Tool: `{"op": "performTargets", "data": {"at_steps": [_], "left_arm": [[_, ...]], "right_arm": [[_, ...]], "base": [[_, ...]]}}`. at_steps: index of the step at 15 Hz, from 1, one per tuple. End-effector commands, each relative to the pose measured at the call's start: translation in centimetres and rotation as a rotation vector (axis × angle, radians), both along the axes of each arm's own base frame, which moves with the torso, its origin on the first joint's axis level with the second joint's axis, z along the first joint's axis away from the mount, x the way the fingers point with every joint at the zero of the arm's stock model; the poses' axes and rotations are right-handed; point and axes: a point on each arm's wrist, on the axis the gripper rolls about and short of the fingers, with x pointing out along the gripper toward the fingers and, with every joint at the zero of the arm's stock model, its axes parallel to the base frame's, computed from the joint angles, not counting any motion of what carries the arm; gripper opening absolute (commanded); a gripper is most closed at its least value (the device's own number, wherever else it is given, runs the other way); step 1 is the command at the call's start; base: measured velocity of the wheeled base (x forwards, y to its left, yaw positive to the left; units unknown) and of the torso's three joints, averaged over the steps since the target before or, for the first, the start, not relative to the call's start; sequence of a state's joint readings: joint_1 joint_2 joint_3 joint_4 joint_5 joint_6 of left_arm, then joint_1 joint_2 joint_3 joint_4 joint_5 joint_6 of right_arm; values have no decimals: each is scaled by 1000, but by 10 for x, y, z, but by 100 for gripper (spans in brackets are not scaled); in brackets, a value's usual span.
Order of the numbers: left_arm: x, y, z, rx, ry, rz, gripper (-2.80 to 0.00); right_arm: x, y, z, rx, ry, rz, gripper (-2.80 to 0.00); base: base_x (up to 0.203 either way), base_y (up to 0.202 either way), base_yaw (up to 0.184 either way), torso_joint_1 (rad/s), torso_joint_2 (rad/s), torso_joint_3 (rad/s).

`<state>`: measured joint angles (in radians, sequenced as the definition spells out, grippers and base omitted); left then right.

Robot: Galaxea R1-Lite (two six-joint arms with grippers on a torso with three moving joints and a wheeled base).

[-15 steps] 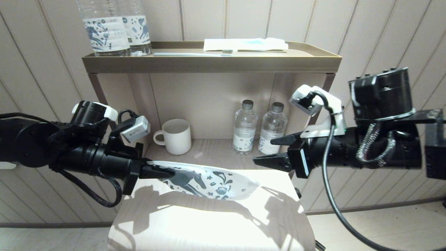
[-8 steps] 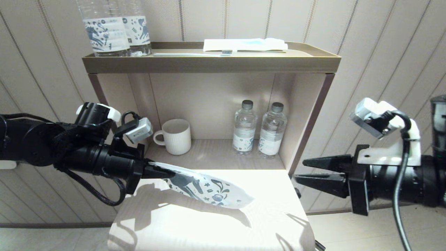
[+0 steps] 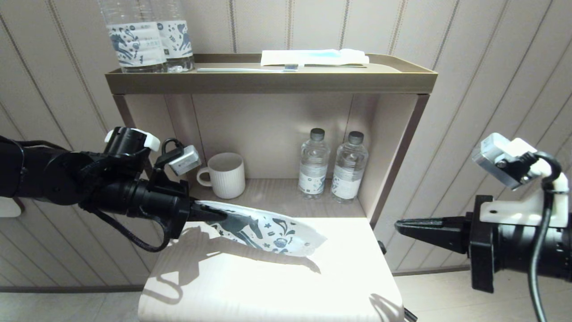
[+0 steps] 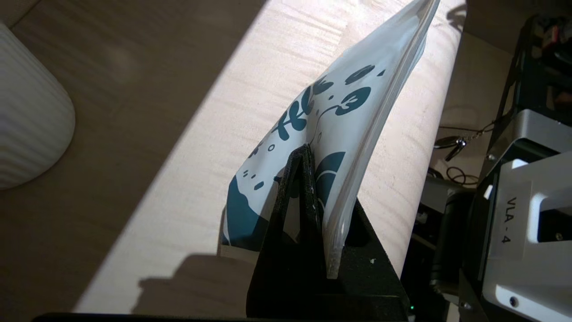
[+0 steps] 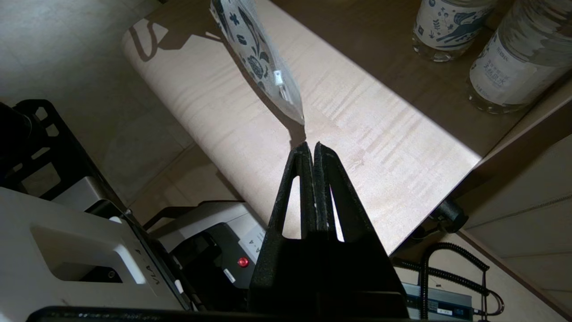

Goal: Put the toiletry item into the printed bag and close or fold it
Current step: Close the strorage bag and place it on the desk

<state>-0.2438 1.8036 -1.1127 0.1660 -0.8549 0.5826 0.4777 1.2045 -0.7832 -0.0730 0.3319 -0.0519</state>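
Left gripper clamped on left end of printed bag, bag held tilted, right end low over table
Right gripper pinched closed, empty, off table's right edge, well apart from bag
Comb not visible; cannot tell if inside bag
Judgement: zip slider at bag's end, closure likely done; bag not yet set down

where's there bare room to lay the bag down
The light tabletop in front of and under the printed bag held by the left gripper is bare. The shelf nook behind is crowded by the mug and small bottles.
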Motion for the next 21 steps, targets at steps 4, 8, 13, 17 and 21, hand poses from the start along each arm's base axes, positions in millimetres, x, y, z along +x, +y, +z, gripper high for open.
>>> {"op": "performTargets", "data": {"at_steps": [4, 8, 13, 17, 21], "left_arm": [[-4, 2, 2, 28, 9, 47, -280], [-26, 3, 21, 53, 33, 177, -280], [-40, -8, 21, 89, 46, 473, -280], [-44, -13, 8, 85, 89, 596, -280], [-39, -36, -3, 76, 110, 611, -280]], "right_arm": [[-3, 0, 1, 7, -5, 11, -280], [-14, -5, 4, 21, -27, 14, -280], [-28, -9, 6, 49, -41, 35, -280], [-30, -9, 6, 57, -35, 41, -280], [-29, -8, 6, 59, -25, 43, -280]], "base": [[0, 0, 0, 0, 0, 0], [0, 0, 0, 0, 0, 0], [0, 0, 0, 0, 0, 0], [0, 0, 0, 0, 0, 0], [0, 0, 0, 0, 0, 0]]}}
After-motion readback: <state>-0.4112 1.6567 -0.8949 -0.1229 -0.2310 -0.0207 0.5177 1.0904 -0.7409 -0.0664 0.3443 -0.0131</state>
